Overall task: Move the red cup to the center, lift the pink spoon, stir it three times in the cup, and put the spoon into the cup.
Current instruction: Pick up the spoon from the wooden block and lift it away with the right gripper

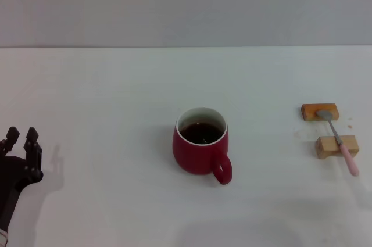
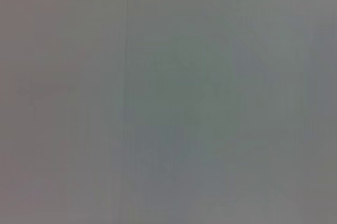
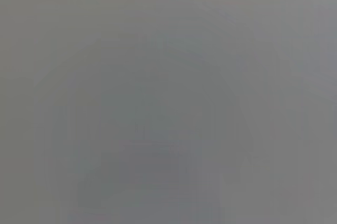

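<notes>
A rounded glossy red ceramic cup (image 1: 200, 147) with a white inner wall and dark liquid inside stands near the middle of the white bench (image 1: 116, 84), its loop handle turned toward the near right. Well to its right, a small slim pink spoon (image 1: 338, 141) with a grey metal bowl lies across two small orange-tan wooden blocks (image 1: 328, 130), bowl on the far block, pale pink handle reaching past the near one. The left claw (image 1: 20, 140) sits at the near left edge, well apart from the cup and farther still from the spoon, its two dark fingers parted and empty. The right claw is out of sight; both wrist views show only featureless grey.
</notes>
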You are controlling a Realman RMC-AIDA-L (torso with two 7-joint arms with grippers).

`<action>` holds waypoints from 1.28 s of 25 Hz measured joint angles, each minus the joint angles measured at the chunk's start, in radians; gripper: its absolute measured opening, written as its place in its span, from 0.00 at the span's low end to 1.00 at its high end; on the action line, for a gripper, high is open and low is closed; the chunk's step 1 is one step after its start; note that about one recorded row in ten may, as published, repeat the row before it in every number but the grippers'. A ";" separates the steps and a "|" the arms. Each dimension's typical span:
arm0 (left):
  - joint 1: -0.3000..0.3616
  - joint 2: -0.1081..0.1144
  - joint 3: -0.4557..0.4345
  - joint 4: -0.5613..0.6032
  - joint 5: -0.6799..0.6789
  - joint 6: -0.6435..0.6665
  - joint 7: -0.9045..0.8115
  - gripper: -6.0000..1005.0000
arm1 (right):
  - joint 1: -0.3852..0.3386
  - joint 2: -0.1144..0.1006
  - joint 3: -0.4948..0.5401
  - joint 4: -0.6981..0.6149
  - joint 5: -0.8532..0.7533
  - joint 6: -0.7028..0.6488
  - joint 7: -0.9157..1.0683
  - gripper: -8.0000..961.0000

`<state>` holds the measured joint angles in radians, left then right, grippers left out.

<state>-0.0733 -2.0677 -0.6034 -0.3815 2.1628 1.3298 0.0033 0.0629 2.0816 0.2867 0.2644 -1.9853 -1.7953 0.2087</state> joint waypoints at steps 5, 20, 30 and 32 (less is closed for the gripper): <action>0.001 -0.002 0.006 0.007 0.000 -0.002 0.000 0.30 | -0.018 0.001 0.001 -0.002 0.052 0.077 0.000 0.75; -0.001 -0.002 0.009 0.004 0.000 0.002 0.000 0.81 | -0.029 0.005 -0.005 0.013 0.063 0.252 0.002 0.75; -0.007 -0.002 0.010 0.006 0.004 0.002 0.000 0.86 | -0.013 0.002 0.007 0.004 0.063 0.366 0.053 0.75; -0.005 -0.002 0.010 0.006 0.004 0.002 0.000 0.86 | -0.005 0.001 0.009 0.004 0.063 0.379 0.054 0.75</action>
<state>-0.0779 -2.0693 -0.5936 -0.3758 2.1667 1.3316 0.0030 0.0581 2.0831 0.2953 0.2680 -1.9219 -1.4165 0.2622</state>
